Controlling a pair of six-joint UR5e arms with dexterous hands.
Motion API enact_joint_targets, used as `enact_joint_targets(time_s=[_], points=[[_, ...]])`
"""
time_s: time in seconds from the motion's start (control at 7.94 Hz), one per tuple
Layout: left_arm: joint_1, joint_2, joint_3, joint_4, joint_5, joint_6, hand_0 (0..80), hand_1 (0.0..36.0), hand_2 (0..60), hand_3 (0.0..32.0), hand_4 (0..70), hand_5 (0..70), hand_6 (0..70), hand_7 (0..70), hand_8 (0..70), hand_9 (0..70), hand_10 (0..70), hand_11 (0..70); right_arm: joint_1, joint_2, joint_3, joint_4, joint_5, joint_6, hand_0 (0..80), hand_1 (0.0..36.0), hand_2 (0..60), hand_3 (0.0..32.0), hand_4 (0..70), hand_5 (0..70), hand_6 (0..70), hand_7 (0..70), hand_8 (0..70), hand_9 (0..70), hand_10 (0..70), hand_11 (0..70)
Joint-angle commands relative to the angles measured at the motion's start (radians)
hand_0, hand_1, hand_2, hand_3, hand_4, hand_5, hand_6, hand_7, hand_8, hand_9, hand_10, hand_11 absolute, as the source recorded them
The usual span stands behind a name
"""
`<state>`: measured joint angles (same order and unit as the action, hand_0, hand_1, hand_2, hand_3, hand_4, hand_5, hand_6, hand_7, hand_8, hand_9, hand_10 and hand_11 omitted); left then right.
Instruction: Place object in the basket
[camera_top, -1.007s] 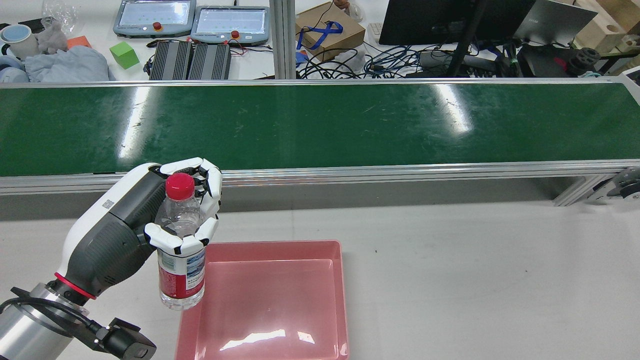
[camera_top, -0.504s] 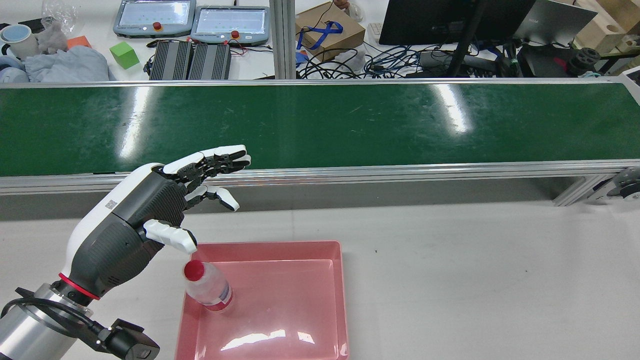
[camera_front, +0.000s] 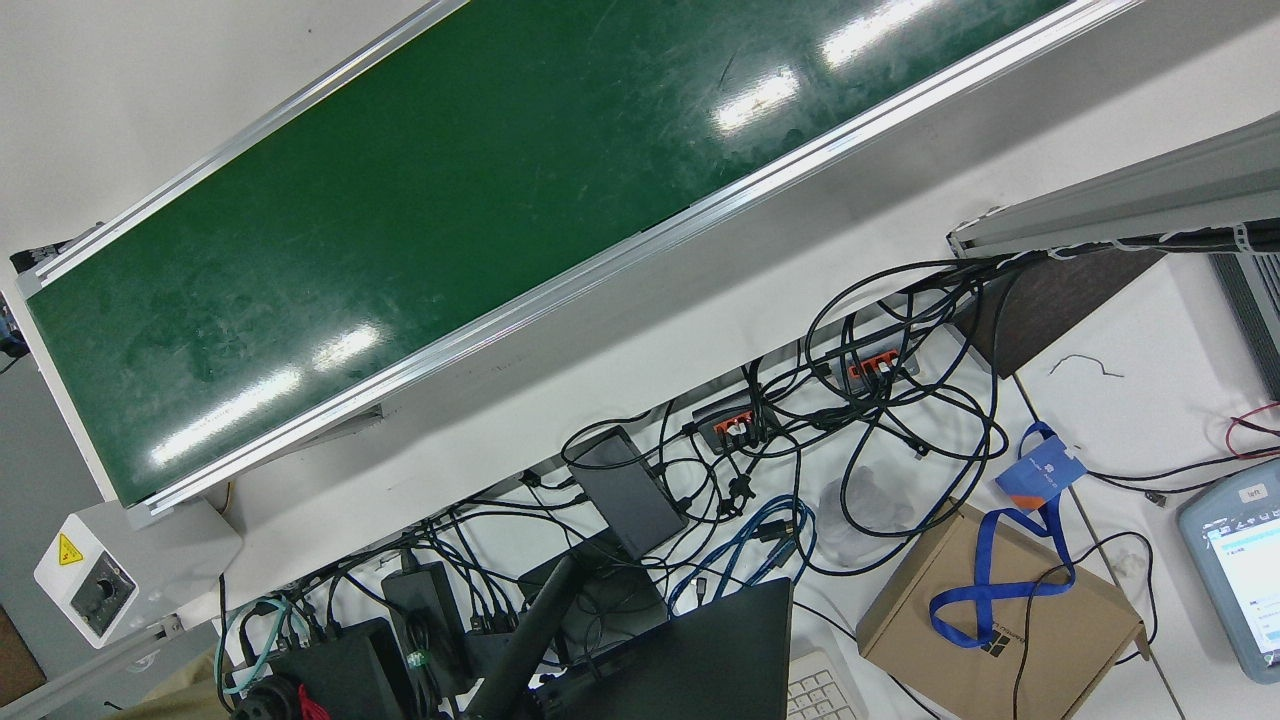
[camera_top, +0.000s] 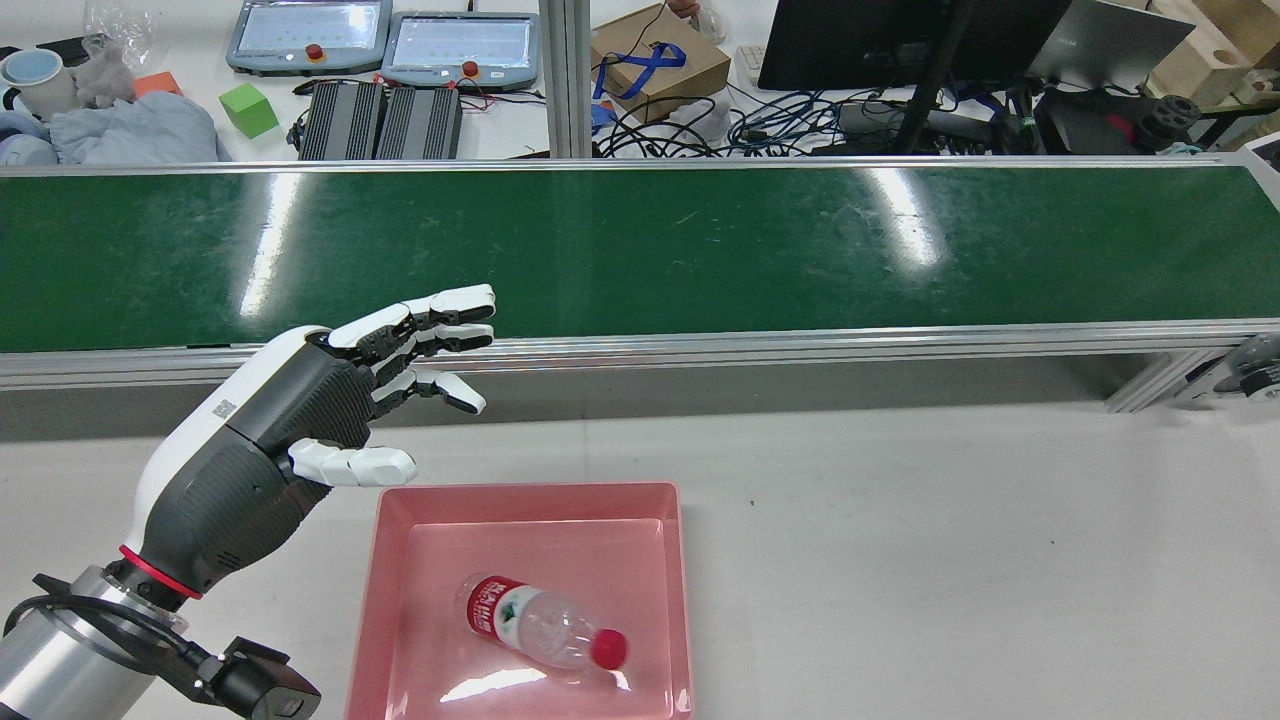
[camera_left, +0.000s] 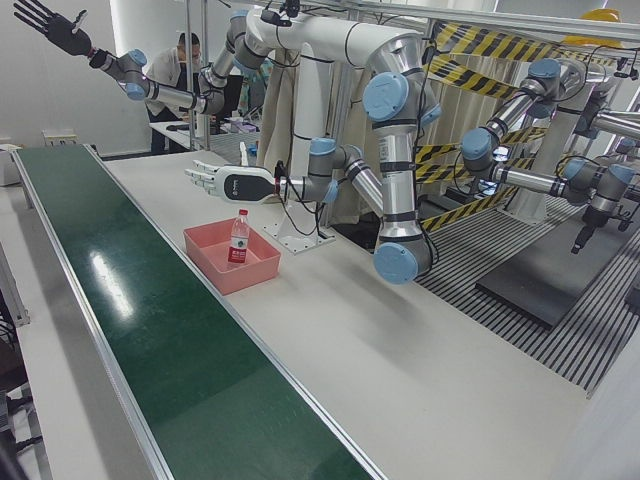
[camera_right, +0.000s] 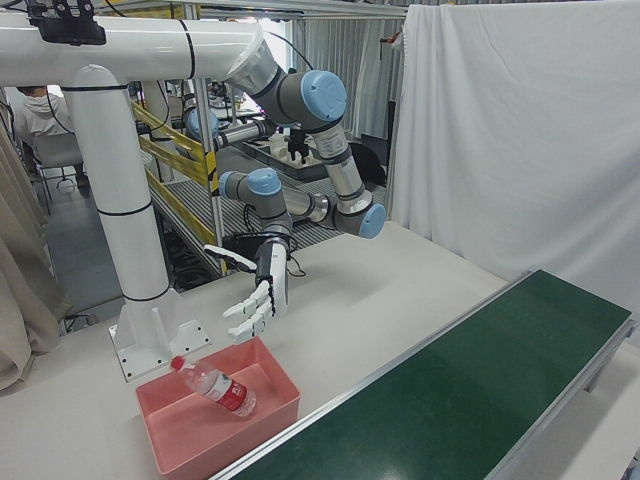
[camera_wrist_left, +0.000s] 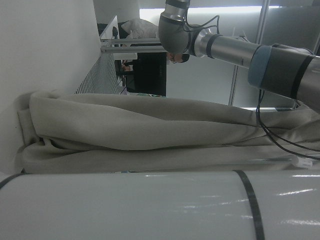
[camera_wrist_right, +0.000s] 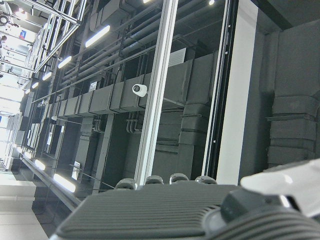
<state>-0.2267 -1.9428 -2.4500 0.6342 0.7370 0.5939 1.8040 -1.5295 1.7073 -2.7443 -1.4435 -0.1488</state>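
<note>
A clear water bottle (camera_top: 545, 625) with a red cap and red label lies on its side in the pink basket (camera_top: 530, 490), cap towards the right. It looks tilted in the right-front view (camera_right: 220, 388) and upright in the left-front view (camera_left: 239, 238). My left hand (camera_top: 330, 420) is open and empty, fingers stretched out, above and just left of the basket's far left corner. It also shows in the front-corner views (camera_left: 225, 180) (camera_right: 258, 290). My right hand (camera_left: 45, 25) is raised high with fingers spread, far from the basket.
The green conveyor belt (camera_top: 640, 250) runs across just beyond the basket, with a metal rail along its near edge. Bare white table (camera_top: 950, 560) lies to the right of the basket. Boxes, cables and pendants (camera_top: 460, 45) sit beyond the belt.
My left hand opened and let go of the bottle it held upright over the basket's left edge. The bottle dropped into the basket, then tipped and rolled right onto its side.
</note>
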Motion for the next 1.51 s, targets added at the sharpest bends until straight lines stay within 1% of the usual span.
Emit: enact_joint_targets(time_s=[0.0,0.13,0.25,0.38,0.5,0.63,0.88,1.13,1.26,1.39], points=[[-0.005,-0.001,-0.004,0.004,0.002,-0.002,37.9,1.3,7.3,0.0,29.9,16.9,17.4,17.1,17.9,23.9,26.2,38.0,0.000,0.000,0.000,0.000,0.000,0.000,0.0,0.0,0.0,0.0,0.0,0.0,0.0,0.0,0.0,0.0,0.0,0.0],[-0.011,-0.001,-0.015,0.019,0.004,-0.006,38.3,3.0,13.9,0.0,30.4,18.8,18.1,19.1,18.6,25.7,26.6,38.6,0.000,-0.001,0.000,0.000,0.000,0.000,0.0,0.0,0.0,0.0,0.0,0.0,0.0,0.0,0.0,0.0,0.0,0.0],[-0.011,-0.001,-0.024,0.034,0.004,-0.006,37.4,3.7,19.8,0.0,30.7,21.6,19.3,21.5,20.4,28.3,27.8,40.3,0.000,-0.001,-0.002,0.000,0.000,0.000,0.0,0.0,0.0,0.0,0.0,0.0,0.0,0.0,0.0,0.0,0.0,0.0],[-0.016,-0.001,-0.050,0.083,0.004,-0.006,36.7,4.3,25.0,0.0,32.4,24.3,20.8,23.1,23.1,30.2,29.2,42.0,0.000,0.000,-0.002,0.000,0.000,0.000,0.0,0.0,0.0,0.0,0.0,0.0,0.0,0.0,0.0,0.0,0.0,0.0],[-0.020,-0.002,-0.058,0.111,0.009,-0.006,38.3,6.1,30.4,0.0,34.1,26.0,22.4,25.3,24.8,31.8,30.1,43.2,0.000,0.000,-0.003,0.000,0.000,0.000,0.0,0.0,0.0,0.0,0.0,0.0,0.0,0.0,0.0,0.0,0.0,0.0],[-0.023,-0.002,-0.064,0.120,0.009,-0.006,38.7,6.3,30.8,0.0,34.8,26.3,22.9,26.0,24.9,32.0,30.1,43.2,0.000,0.000,-0.003,0.000,0.000,0.000,0.0,0.0,0.0,0.0,0.0,0.0,0.0,0.0,0.0,0.0,0.0,0.0],[-0.020,-0.004,-0.072,0.137,0.009,-0.006,37.9,5.3,28.8,0.0,34.9,26.4,23.2,25.9,24.8,32.0,30.1,43.2,0.000,0.000,-0.003,0.000,0.000,0.000,0.0,0.0,0.0,0.0,0.0,0.0,0.0,0.0,0.0,0.0,0.0,0.0],[-0.019,-0.002,-0.072,0.137,0.009,-0.006,37.3,5.1,28.6,0.0,34.0,24.8,22.0,24.2,24.1,31.1,29.7,42.7,0.000,0.000,-0.002,0.000,0.000,0.000,0.0,0.0,0.0,0.0,0.0,0.0,0.0,0.0,0.0,0.0,0.0,0.0],[-0.017,-0.002,-0.070,0.136,0.009,-0.006,39.0,5.3,25.9,0.0,34.3,24.6,21.9,23.1,23.7,30.4,29.5,42.4,0.000,0.000,-0.002,0.000,0.000,0.000,0.0,0.0,0.0,0.0,0.0,0.0,0.0,0.0,0.0,0.0,0.0,0.0],[-0.017,-0.004,-0.070,0.136,0.009,-0.006,38.3,5.2,26.3,0.0,33.9,24.8,21.6,22.7,23.3,30.0,29.2,42.0,0.000,0.000,-0.002,0.000,0.000,0.000,0.0,0.0,0.0,0.0,0.0,0.0,0.0,0.0,0.0,0.0,0.0,0.0]])
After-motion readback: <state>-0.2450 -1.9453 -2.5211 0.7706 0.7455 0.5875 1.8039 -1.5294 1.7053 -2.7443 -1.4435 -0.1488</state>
